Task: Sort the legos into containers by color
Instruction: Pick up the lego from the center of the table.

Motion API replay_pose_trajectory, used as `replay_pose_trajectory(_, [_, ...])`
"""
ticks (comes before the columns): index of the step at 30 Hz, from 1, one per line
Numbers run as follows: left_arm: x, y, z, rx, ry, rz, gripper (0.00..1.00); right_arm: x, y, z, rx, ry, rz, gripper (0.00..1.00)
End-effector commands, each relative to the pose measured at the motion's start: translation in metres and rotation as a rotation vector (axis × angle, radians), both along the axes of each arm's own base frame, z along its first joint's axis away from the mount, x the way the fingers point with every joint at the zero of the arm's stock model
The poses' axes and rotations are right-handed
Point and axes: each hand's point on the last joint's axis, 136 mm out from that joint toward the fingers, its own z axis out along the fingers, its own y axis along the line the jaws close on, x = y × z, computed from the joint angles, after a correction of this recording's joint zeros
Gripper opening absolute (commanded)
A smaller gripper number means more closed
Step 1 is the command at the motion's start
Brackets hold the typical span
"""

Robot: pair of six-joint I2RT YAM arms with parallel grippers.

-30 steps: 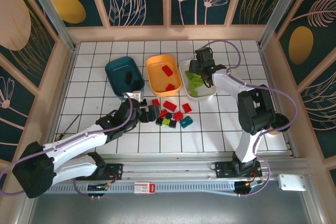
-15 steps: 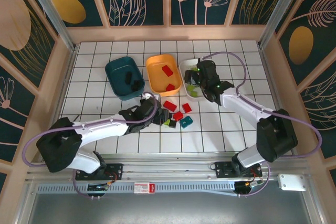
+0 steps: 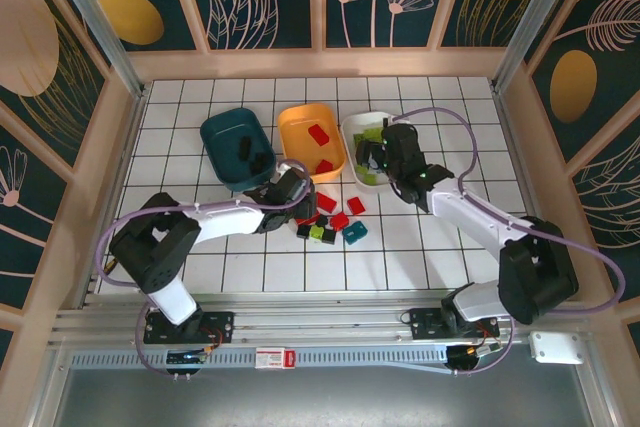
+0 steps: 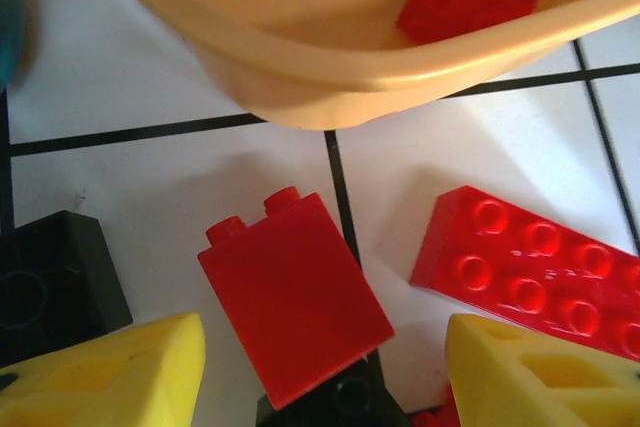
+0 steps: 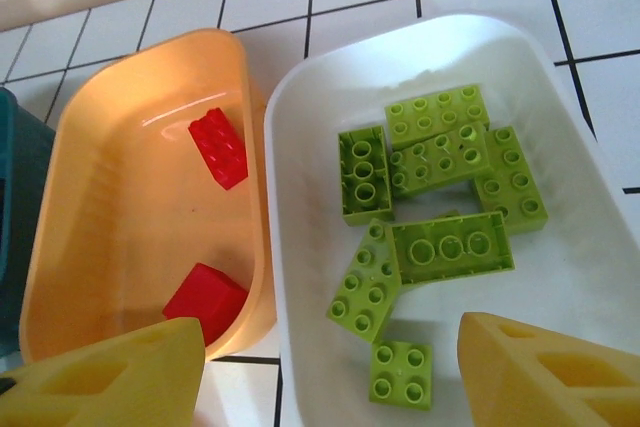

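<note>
My left pincer (image 4: 322,372) stands spread on either side of a small red brick (image 4: 295,297) on the table (image 4: 150,197) near the orange tub (image 4: 330,77), while my right pincer (image 5: 330,377) hangs spread and empty over the white tub (image 5: 300,247) of lime green bricks (image 5: 440,172).

Lighting was bright and even, shadows soft. Left wrist view was slightly blurred. Glare streaked the inner wall of the orange tub (image 5: 100,177).
</note>
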Motion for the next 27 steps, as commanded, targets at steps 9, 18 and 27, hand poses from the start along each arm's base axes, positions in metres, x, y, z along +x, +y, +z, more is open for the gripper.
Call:
replay_pose_trajectory(9, [0.022, 0.006, -0.008, 0.0, -0.023, 0.066, 0.44, -0.015, -0.008, 0.012, 0.038, -0.045, -0.002, 0.68])
replay_pose_trajectory(18, [0.0, 0.008, 0.031, -0.125, -0.046, 0.057, 0.21, -0.021, -0.013, 0.012, 0.049, -0.053, -0.017, 0.68])
replay_pose_trajectory(27, [0.019, -0.01, 0.126, -0.214, -0.187, 0.0, 0.24, -0.032, -0.015, 0.0, 0.093, -0.035, -0.017, 0.68])
